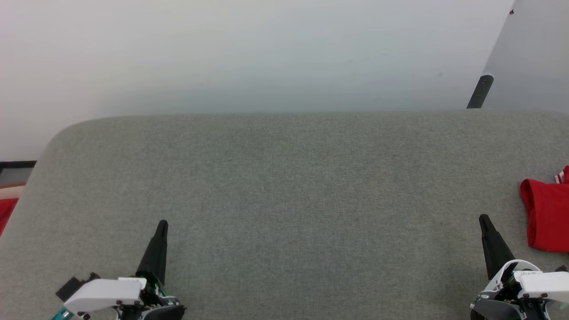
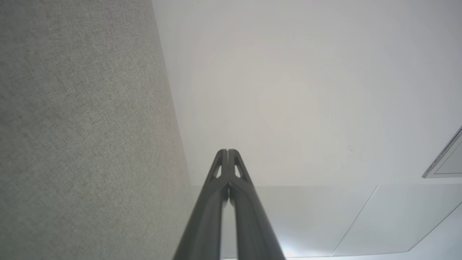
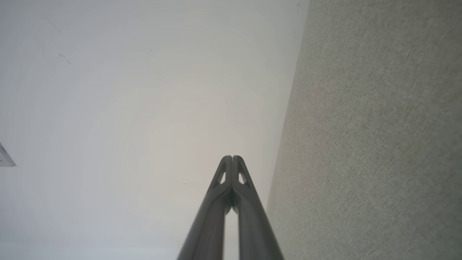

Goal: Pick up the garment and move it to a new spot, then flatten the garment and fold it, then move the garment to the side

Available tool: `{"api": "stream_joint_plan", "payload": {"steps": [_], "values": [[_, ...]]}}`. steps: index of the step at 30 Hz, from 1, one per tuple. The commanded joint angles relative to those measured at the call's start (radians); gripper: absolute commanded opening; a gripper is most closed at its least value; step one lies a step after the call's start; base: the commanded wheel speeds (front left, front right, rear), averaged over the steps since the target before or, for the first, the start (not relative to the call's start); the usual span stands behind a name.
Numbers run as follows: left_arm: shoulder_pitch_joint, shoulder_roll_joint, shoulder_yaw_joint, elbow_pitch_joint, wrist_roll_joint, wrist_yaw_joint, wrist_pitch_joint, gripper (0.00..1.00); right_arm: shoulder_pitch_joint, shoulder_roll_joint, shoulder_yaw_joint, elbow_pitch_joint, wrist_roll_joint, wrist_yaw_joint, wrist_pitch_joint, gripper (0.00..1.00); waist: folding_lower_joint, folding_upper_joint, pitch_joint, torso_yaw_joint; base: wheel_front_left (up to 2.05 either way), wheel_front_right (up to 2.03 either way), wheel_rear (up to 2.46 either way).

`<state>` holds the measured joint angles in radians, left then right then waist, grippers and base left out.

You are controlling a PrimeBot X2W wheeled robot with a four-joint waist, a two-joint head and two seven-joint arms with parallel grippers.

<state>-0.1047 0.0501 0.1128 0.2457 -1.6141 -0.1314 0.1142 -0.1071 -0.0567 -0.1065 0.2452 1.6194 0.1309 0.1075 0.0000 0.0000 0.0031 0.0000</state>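
The garment point(image 1: 547, 215), red with a bit of white-and-red striped trim, lies folded at the right edge of the grey fabric surface point(image 1: 293, 186), cut off by the head view's border. My right gripper point(image 1: 483, 219) rests at the lower right, just left of the garment and apart from it, shut and empty; its tips point(image 3: 231, 158) meet in the right wrist view. At the lower left my left gripper point(image 1: 162, 223) is also shut with nothing in it, tips point(image 2: 227, 151) pressed together in the left wrist view.
A white wall point(image 1: 249, 53) rises behind the surface's far edge. A grey panel with a dark post point(image 1: 480, 91) stands at the back right. A red cloth scrap point(image 1: 6, 212) lies beyond the surface's left edge.
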Motion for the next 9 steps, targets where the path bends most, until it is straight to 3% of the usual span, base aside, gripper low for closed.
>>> {"api": "stream_joint_plan", "payload": {"steps": [1,9], "values": [[-0.010,-0.002,0.002,0.001,0.001,0.001,0.002,0.00,-0.003,0.002,-0.001,0.001,-0.002,0.000,0.005,0.00,0.0000,0.0000,0.000,0.000,0.00,0.00,0.00],[-0.010,-0.002,0.002,0.001,0.002,0.001,0.002,0.00,-0.003,0.002,-0.002,0.001,-0.003,0.000,0.004,0.00,0.0000,0.0000,0.000,0.000,0.00,0.00,0.00]]}}
